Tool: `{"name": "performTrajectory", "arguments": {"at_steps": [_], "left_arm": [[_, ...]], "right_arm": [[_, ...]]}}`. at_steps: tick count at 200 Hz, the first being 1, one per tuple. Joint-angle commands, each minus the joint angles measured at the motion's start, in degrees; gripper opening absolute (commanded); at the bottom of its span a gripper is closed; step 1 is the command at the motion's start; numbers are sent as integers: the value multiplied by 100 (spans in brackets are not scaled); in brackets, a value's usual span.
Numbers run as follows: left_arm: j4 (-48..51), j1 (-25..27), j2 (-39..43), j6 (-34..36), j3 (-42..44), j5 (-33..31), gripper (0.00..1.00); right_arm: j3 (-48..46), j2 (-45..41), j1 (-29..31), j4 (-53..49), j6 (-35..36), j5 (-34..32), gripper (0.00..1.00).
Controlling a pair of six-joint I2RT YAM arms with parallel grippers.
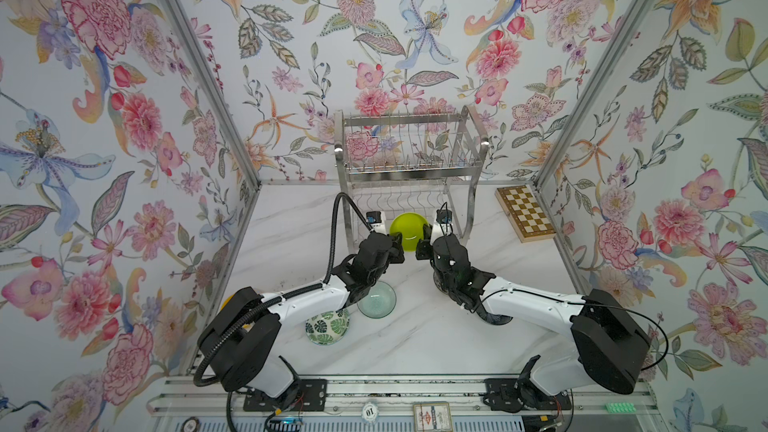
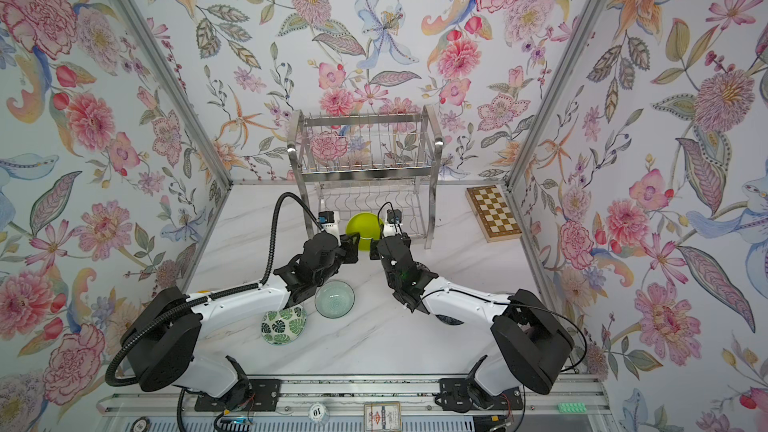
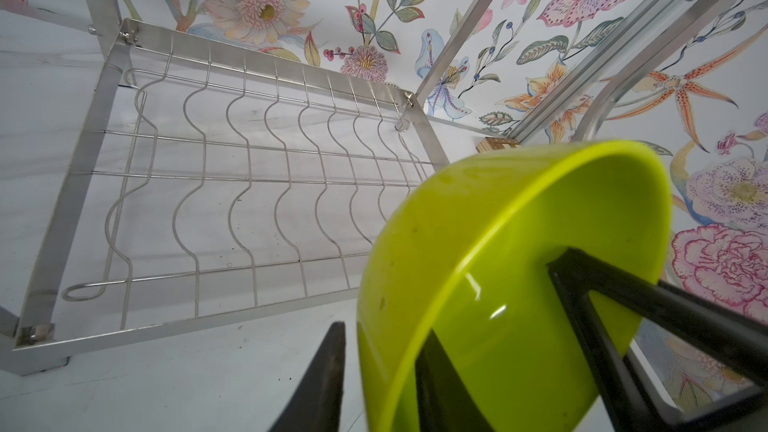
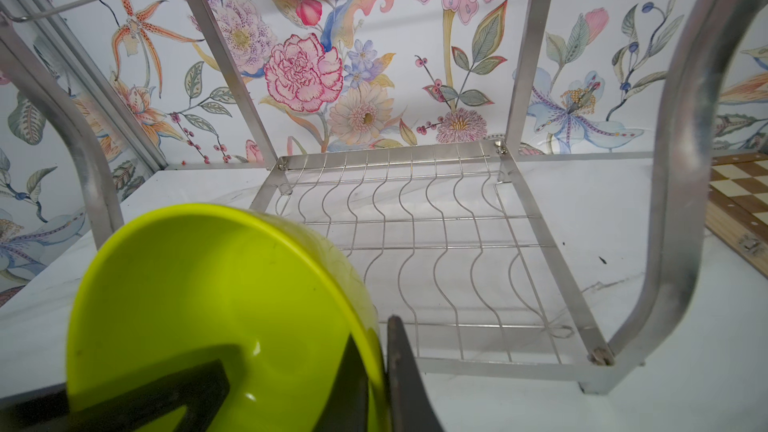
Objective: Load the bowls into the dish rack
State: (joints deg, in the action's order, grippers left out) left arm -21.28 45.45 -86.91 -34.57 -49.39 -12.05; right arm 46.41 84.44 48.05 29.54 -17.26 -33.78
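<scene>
A lime-yellow bowl [image 1: 409, 227] [image 2: 363, 226] hangs on edge, above the table, just in front of the dish rack's [image 1: 411, 151] [image 2: 365, 147] lower wavy-wire tier [image 3: 249, 184] [image 4: 415, 243]. My right gripper [image 1: 424, 245] [image 4: 374, 330] is shut on the bowl's [image 4: 208, 305] rim, one finger inside and one outside. My left gripper [image 1: 397, 248] [image 3: 382, 330] straddles the opposite rim of the bowl [image 3: 519, 284]; its outer finger [image 3: 328, 367] stands a sliver off the wall. Both tiers of the rack hold nothing.
A pale aqua bowl [image 1: 377, 300] and a green-leaf white bowl [image 1: 328, 328] sit on the marble table by my left arm. A dark bowl [image 1: 494, 317] lies mostly hidden under my right arm. A wooden chessboard [image 1: 524, 213] lies right of the rack.
</scene>
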Motion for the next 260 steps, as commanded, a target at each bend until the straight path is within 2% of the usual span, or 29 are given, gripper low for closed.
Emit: {"name": "performTrajectory", "arguments": {"at_steps": [1, 16, 40, 60, 91, 110, 126, 156, 169, 192, 242, 260], "left_arm": [[-163, 34, -99, 97, -139, 108, 22], [-238, 34, -112, 132, -171, 184, 15], [-485, 35, -125, 173, -108, 289, 11], [-639, 34, -137, 216, -39, 346, 0], [-933, 36, -128, 292, 67, 389, 0], [-1089, 34, -61, 295, 174, 215, 0], [-1264, 36, 1, 257, 333, -247, 0], [-1526, 34, 2, 529, 408, -972, 0], [-1602, 44, -30, 635, 409, -1413, 0], [-1979, 47, -169, 973, 403, -2083, 0], [-2666, 84, -780, 1514, 208, -2737, 0], [-3276, 180, -987, 1804, 329, -3067, 0]], "right_arm": [[-121, -44, 63, 620, -21, -148, 0], [-158, 16, 62, 671, -56, -105, 0], [-220, 45, 58, 758, -137, -45, 0], [-232, 72, 47, 818, -160, 55, 0], [-172, 152, 0, 753, -210, 443, 0], [6, 271, -61, 408, -376, 578, 9], [181, 352, -132, 61, -554, 754, 20], [314, 282, -219, -229, -760, 1109, 32], [521, 230, -281, -717, -886, 1166, 40], [624, 44, -444, -1151, -1149, 1522, 59], [437, -649, -794, -1476, -1981, 2098, 97], [285, -880, -1020, -1551, -2674, 2268, 99]]}}
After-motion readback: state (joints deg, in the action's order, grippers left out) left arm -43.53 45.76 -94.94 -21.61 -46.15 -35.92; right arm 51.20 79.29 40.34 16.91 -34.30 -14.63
